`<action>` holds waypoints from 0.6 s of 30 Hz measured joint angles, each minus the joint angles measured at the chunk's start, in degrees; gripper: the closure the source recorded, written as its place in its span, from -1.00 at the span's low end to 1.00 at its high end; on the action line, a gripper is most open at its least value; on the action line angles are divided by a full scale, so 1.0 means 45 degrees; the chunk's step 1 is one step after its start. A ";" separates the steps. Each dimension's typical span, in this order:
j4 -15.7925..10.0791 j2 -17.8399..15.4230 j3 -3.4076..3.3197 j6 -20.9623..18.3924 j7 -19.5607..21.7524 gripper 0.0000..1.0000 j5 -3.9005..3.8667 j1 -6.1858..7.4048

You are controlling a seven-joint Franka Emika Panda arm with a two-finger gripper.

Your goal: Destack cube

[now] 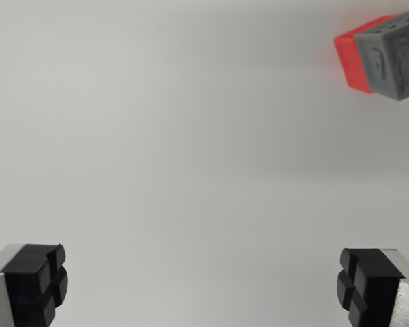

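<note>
2 claw [203, 286] fingers [35, 281] wide apart, holding nothing.

Bare lab-style test bench, plain white tabletop [191, 136]; printed grey cube [395, 58], nothing domestic

Surface [191, 150]: plain pale grey-white, unpatterned, with a faint red tint just beside the red cube.

Red cube [349, 63]: saturated red, uniform, no markings discernible.

Grey cube [395, 58]: mid grey, carrying darker recessed marks on its faces and small dark dots along the upper face; detail is blurred.

Gripper [201, 286]: fingertips [37, 283] bear black pads divided by a cross-shaped groove into four blocks; the finger bodies behind them are brushed silver-grey.
</note>
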 joint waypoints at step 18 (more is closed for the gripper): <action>0.0034 0.0691 -0.0238 0.0778 -0.1762 -1.00 0.0000 -0.0424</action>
